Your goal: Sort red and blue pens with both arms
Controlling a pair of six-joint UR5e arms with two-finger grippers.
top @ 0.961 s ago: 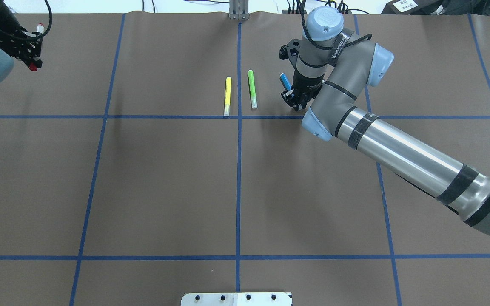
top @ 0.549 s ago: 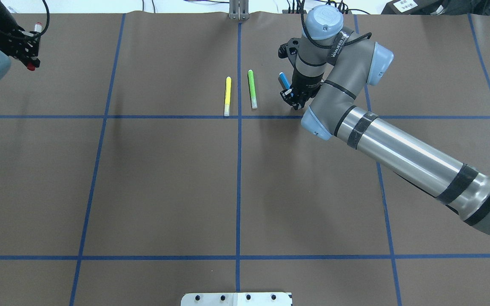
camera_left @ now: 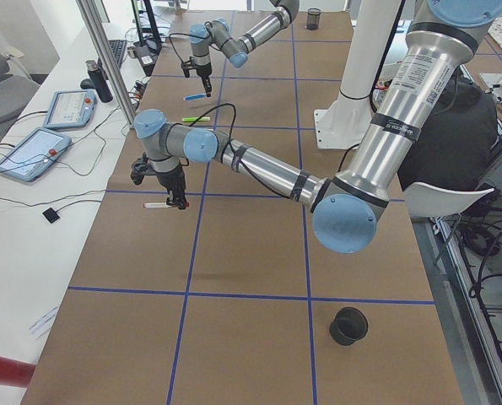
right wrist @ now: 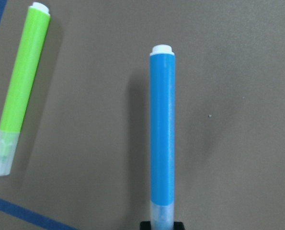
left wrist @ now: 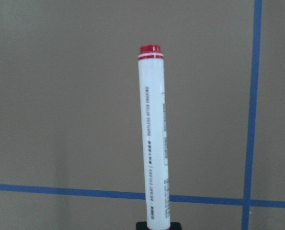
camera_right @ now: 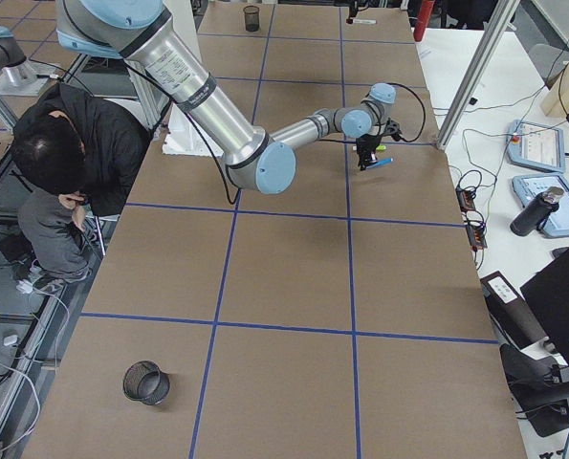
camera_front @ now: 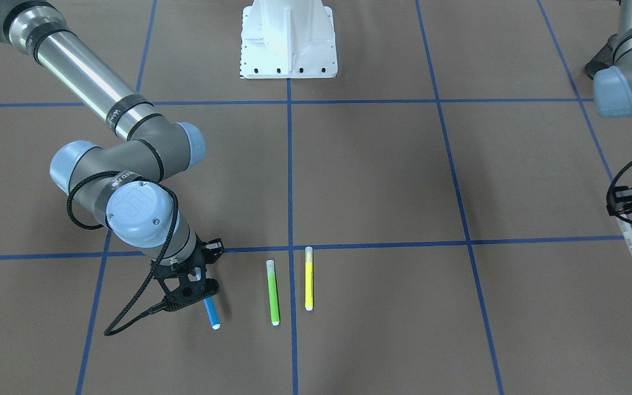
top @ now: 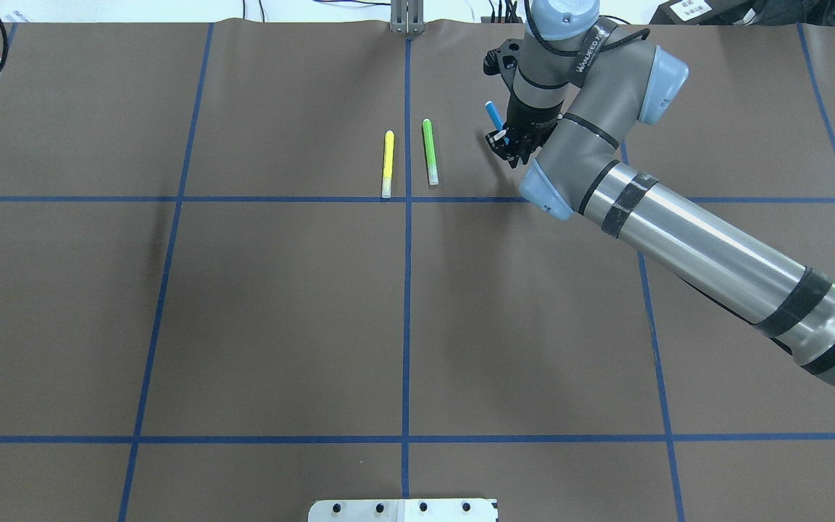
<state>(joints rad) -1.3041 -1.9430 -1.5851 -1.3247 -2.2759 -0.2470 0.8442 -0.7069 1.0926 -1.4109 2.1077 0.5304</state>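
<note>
Bright, even overhead light covered the matte brown table with blue tape lines (top: 280, 304). Soft shadow lay on it beside the slim blue-barrelled pen (right wrist: 162, 129); glare streaked the right arm's silver metal tube (top: 707, 250). Focus was sharp.

A brown table (top: 280, 326) gridded with blue tape lines (top: 406, 290), beside a white side bench (camera_left: 14, 253) carrying tablets (camera_left: 69, 105).

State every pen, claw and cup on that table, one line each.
left claw, shut on red pen
right claw, shut on blue pen
red pen, held off the table
blue pen, held off the table
green pen, lying flat
yellow pen, lying flat
left-end mesh cup, upright
right-end mesh cup, upright
</note>
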